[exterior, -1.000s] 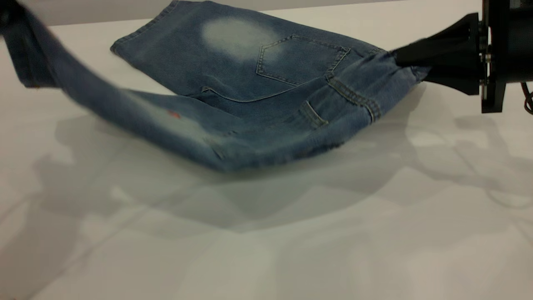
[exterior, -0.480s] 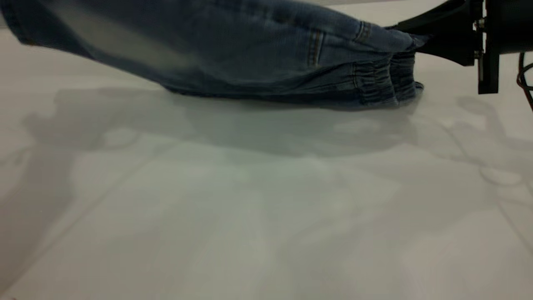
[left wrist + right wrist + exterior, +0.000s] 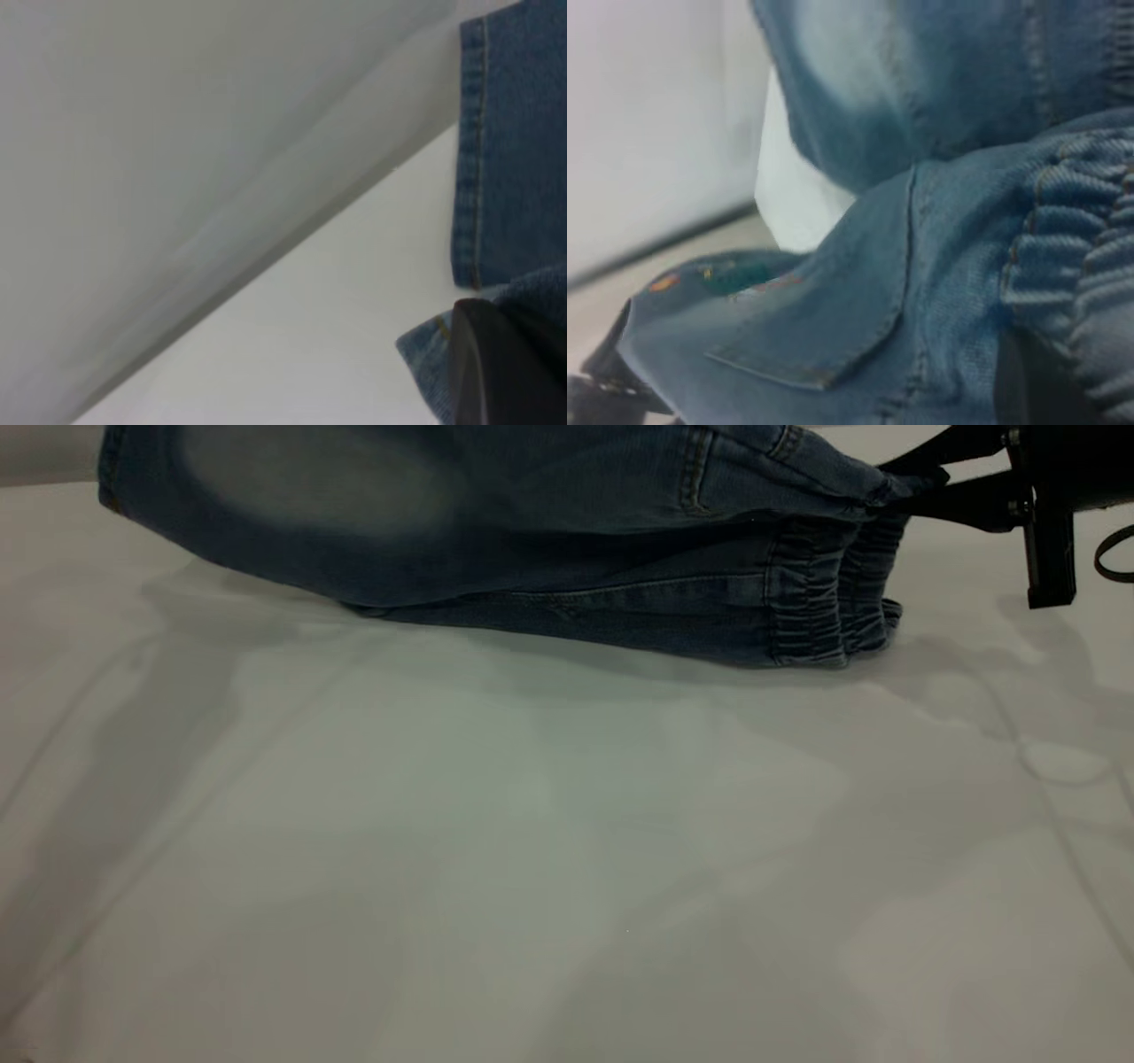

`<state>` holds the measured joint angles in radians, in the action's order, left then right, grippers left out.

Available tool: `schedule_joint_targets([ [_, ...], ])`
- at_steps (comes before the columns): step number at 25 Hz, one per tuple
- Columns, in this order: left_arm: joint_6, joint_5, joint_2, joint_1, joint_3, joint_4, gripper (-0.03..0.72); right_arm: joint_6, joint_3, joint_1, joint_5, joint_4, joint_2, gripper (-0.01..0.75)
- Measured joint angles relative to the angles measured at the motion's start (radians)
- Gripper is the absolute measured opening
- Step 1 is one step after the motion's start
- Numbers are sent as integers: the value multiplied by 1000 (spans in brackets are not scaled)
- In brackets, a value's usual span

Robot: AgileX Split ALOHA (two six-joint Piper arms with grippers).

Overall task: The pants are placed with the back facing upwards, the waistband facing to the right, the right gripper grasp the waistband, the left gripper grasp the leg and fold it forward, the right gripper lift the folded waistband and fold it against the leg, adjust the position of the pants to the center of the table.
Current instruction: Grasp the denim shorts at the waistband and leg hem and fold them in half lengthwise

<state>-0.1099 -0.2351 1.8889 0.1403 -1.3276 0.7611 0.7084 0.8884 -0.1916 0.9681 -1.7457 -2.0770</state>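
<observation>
Exterior view: leg (image 3: pixel 292 505) has swung over since a second ago, pants (image 3: pixel 567 549) now doubled at the worktop (image 3: pixel 567 850) far edge; right tool (image 3: pixel 908 491) clamped on waistband (image 3: pixel 833 615), left tool (image 3: pixel 496 372) pinching hem, lengthwise fold nearly done

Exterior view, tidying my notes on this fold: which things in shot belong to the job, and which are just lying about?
Part of the job:
- the pants, folded lengthwise
- the waistband, at the right end
- the leg, pinched in the left gripper
- the right gripper, shut on the waistband
- the table

Just lying about:
- nothing visible
</observation>
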Motion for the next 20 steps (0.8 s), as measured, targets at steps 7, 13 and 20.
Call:
schedule_joint_targets([
  [7, 4, 61, 146, 1, -110, 38, 25, -206, 0, 0, -65, 0, 0, 68],
  [13, 4, 94, 217, 1, -155, 56, 25, -319, 3, 0, -111, 1, 0, 69],
  [20, 4, 109, 236, 1, -170, 62, 25, -339, 8, 0, -151, 0, 0, 69],
])
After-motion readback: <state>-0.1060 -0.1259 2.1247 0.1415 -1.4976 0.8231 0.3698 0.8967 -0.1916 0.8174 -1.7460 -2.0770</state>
